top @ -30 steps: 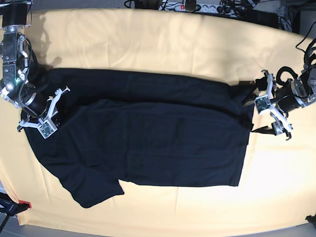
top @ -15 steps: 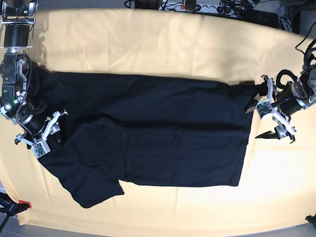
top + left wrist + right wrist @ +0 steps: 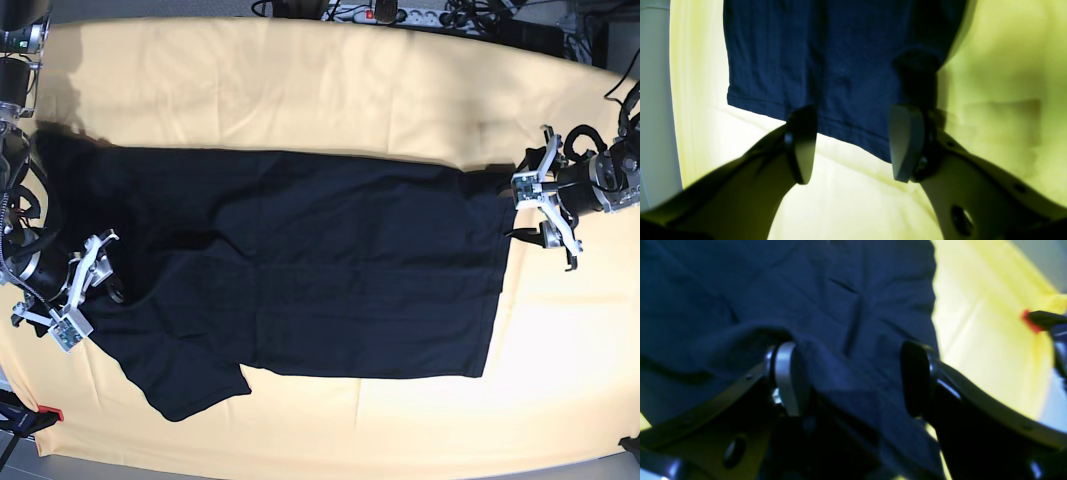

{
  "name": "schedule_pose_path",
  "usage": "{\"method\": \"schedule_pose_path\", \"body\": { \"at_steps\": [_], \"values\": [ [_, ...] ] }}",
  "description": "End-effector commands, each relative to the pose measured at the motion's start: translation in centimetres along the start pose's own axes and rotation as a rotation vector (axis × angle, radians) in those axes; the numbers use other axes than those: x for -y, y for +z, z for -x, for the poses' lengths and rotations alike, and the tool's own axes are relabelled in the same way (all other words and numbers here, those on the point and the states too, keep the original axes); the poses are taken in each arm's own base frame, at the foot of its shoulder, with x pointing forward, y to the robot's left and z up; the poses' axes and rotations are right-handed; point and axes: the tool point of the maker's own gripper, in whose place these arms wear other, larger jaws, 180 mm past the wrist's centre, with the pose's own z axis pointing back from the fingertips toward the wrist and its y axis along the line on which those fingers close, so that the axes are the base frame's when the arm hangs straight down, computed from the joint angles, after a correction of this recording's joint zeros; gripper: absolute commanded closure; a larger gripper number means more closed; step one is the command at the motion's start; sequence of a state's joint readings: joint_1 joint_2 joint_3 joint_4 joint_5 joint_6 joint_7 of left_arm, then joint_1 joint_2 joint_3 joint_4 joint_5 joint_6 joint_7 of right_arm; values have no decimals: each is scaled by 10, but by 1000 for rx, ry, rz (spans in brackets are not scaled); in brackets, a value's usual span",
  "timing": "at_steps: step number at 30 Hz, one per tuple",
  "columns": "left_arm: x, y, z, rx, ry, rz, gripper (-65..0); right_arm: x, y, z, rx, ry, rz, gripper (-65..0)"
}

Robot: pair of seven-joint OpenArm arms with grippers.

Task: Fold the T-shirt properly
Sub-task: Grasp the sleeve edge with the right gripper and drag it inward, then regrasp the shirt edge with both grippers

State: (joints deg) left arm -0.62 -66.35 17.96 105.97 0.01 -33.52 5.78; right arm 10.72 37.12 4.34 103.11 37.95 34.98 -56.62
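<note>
The black T-shirt [image 3: 300, 270] lies spread flat on the yellow table [image 3: 300, 80], one sleeve at the front left [image 3: 190, 385]. My left gripper [image 3: 538, 208] is open at the shirt's right edge. In the left wrist view its fingers [image 3: 800, 143] straddle the hem of the shirt [image 3: 826, 60], with the left gripper [image 3: 851, 144] holding nothing. My right gripper [image 3: 92, 272] is open over the shirt's left part. In the right wrist view the right gripper [image 3: 850, 380] has its jaws apart over wrinkled cloth of the shirt [image 3: 846, 306].
A power strip and cables [image 3: 385, 12] lie along the table's back edge. A red clamp [image 3: 50, 413] sits at the front left corner and also shows in the right wrist view [image 3: 1028, 320]. Bare yellow table borders the shirt on all sides.
My right gripper has moved toward the front left along the shirt's left edge. My left gripper has moved slightly toward the shirt's right edge. It stays open, and my right gripper has opened.
</note>
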Motion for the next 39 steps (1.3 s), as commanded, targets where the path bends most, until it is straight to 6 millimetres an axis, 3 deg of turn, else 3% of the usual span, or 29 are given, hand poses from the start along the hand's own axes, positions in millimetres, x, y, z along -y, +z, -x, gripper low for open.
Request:
{"method": "schedule_pose_path", "body": {
  "at_steps": [1, 5, 9, 12, 14, 19, 22, 25, 31, 36, 39],
  "values": [
    [-13, 8, -2, 3, -19, -32, -335, 14, 6, -15, 54, 17, 42, -416],
    [-13, 8, -8, 32, -23, -32, -335, 36, -7, -4, 101, -34, 108, -416],
    [-13, 9, -15, 47, -34, -32, -335, 34, -26, 44, -21, -117, 38, -416],
    [-13, 9, -14, 46, -34, -32, -335, 33, -25, 71, -149, -157, 31, -415],
    [-12, 9, -15, 48, -31, -28, -307, 26, -20, 72, -165, -195, -21, -414],
    [9, 9, -6, 2, -46, 92, -59, -22, 5, 55, -186, -169, -298, -323],
    [14, 9, -9, 11, -44, 103, -47, -47, 19, 29, -113, -147, -424, -323],
    [24, 8, -21, 39, -61, 124, -107, -70, 35, 18, -53, -136, -520, -323],
    [36, 8, -30, 61, -69, 151, -361, -105, 54, 57, -188, -43, -545, -323],
    [36, 8, -28, 51, -75, 150, -367, -124, 75, 90, -294, 40, -491, -323],
    [36, 8, -28, 51, -74, 150, -367, -112, 93, 104, -370, 131, -353, -323]
  ]
}}
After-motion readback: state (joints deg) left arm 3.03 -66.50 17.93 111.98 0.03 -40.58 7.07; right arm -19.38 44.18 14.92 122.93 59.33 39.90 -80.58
